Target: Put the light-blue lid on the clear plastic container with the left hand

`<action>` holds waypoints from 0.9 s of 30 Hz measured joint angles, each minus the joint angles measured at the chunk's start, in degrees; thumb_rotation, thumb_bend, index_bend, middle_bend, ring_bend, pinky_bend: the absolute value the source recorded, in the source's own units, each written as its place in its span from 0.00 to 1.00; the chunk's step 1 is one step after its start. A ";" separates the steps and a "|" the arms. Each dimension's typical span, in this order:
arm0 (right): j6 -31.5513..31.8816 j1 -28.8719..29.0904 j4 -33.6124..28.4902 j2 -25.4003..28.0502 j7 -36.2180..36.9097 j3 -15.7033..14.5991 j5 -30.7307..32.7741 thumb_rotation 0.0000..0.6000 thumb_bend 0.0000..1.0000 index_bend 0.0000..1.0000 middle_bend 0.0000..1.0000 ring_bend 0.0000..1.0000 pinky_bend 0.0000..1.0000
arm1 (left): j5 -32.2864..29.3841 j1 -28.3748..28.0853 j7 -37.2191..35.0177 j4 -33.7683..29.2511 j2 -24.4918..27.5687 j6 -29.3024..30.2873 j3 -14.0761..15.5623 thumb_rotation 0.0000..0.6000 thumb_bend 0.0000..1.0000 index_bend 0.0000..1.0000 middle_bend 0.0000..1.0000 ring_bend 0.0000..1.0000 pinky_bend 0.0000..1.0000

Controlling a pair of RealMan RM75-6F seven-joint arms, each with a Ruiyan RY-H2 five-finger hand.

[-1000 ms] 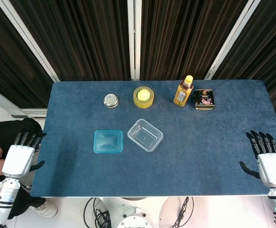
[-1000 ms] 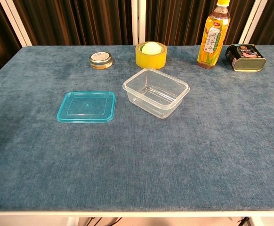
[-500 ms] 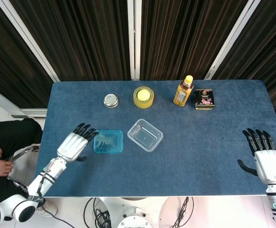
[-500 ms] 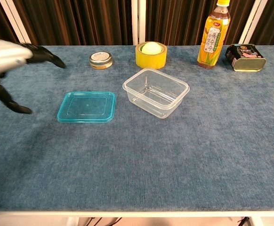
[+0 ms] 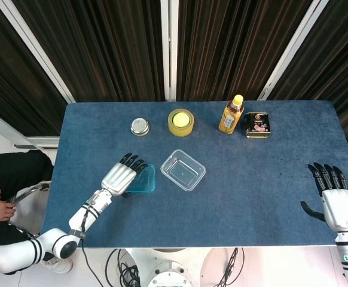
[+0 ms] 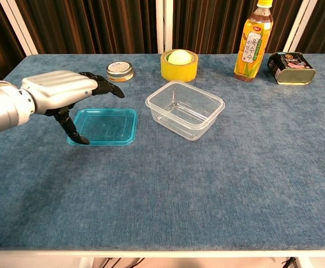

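While the blue table [image 5: 263,179] carries the same spread as a second ago, my left hand [image 5: 121,177] has swung in from the left edge to centre-left of the head view. It hovers over the light-blue lid [image 6: 108,126], fingers apart, holding nothing, thumb pointing down by the lid's near-left corner. Just right sits the clear plastic container [image 6: 185,109], uncovered, so gripping comes next. My right hand [image 5: 336,200] waits, spread and empty, at lower right.
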 measured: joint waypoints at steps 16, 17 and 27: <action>-0.52 0.18 0.43 -0.56 0.22 0.21 0.78 1.00 0.14 0.00 0.06 0.00 0.01 | -4.74 -2.43 -1.07 4.53 -0.53 -2.25 0.55 1.00 0.02 0.13 0.09 0.01 0.04; -0.56 0.17 0.43 -0.61 0.20 0.19 0.83 1.00 0.14 0.00 0.06 0.00 0.01 | -4.93 -2.56 -1.27 5.04 -0.57 -2.23 0.41 1.00 0.02 0.13 0.09 0.01 0.04; -0.48 -0.11 0.61 -1.16 0.22 0.06 1.19 1.00 0.14 0.00 0.06 0.00 0.01 | -8.59 -5.91 -2.81 9.04 -0.23 -5.14 -1.87 1.00 0.02 0.13 0.10 0.01 0.04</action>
